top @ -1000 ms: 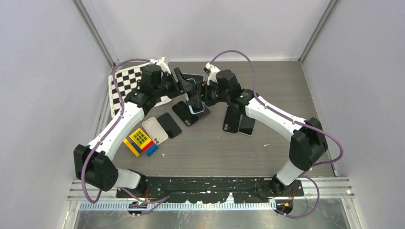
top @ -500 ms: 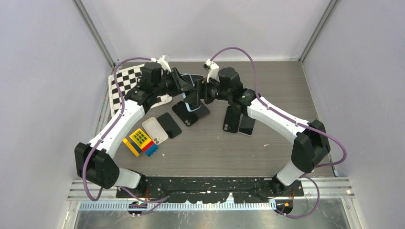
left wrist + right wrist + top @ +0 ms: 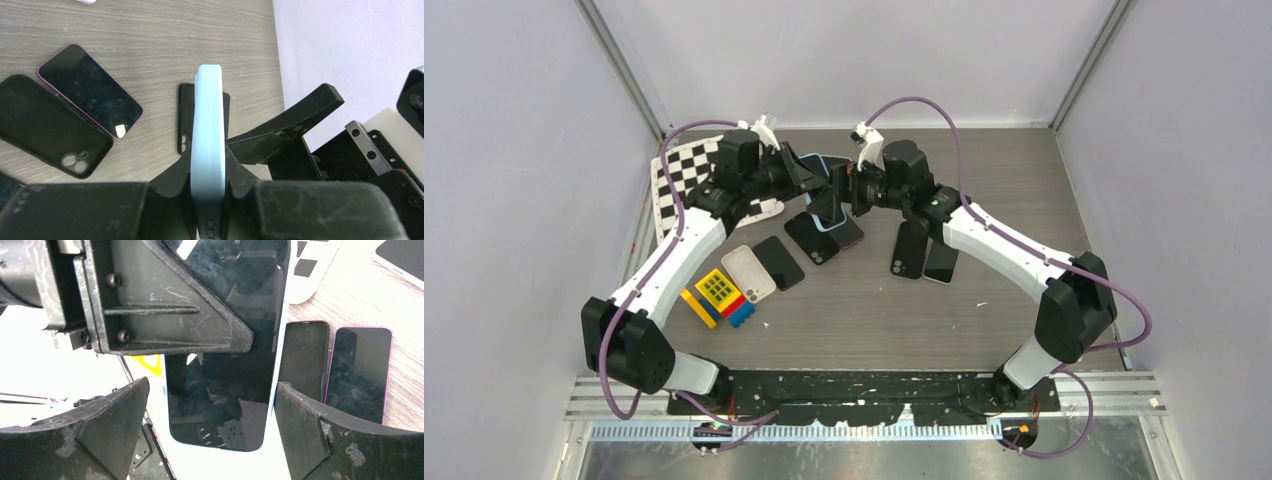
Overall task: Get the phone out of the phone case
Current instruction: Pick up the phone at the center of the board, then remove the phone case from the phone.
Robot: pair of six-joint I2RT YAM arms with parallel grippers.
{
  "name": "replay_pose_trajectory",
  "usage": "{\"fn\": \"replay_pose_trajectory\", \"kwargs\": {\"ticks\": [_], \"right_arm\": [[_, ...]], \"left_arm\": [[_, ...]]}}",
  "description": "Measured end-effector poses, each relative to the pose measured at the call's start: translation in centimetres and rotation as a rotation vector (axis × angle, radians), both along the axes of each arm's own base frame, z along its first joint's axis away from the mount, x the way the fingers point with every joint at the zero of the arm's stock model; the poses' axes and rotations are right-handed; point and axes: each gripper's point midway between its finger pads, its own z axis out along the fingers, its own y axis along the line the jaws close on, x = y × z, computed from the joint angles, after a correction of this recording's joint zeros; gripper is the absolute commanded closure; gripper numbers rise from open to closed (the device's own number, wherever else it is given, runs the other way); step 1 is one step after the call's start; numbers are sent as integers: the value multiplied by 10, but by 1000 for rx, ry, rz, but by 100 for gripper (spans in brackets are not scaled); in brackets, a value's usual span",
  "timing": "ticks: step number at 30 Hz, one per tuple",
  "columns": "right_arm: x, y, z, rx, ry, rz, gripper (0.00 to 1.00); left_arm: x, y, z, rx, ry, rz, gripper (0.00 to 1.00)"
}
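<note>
Toward the near-left corner of the tabletop, the toy blocks and an empty white case sit out of play. Loose phones lie across the middle.

Above them, toward the far edge, is the action. The left gripper is clenched on the phone case, pinching it front and back. The pale blue edge stands up between its fingers, clear of the tabletop. The phone is seated inside the case, its dark screen facing the right wrist camera. The right gripper is spread wide, empty, and its fingers flank the phone's long sides without touching, as far as I can tell.

So this looks like the set-up for the peel. The right needs a bite on the case's lip at the free end, not a squeeze across phone and case together. It should start at one corner and roll the rim back. The left's pinch across the screen may pin the phone in, so it probably wants a firm but not crushing hold. The risk is the phone popping free and dropping onto the ones below.
</note>
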Motion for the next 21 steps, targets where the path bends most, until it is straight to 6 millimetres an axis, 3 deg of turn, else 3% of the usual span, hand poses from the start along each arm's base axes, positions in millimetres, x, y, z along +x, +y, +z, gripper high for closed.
{"fn": "replay_pose_trajectory", "kwargs": {"ticks": [6,13,17,21], "right_arm": [[-1,-14,27,62,-16,-29,0],[-17,-49,120,237,-155,-65,6],[-28,-48,146,321,-183,-38,16],[-32,-41,146,400,-135,-13,25]], "left_arm": [[10,16,20,-95,-33,-28,100],[32,57,84,-297,-186,-21,100],[25,49,122,-421,-249,-83,100],[10,42,165,-537,-302,-153,100]]}}
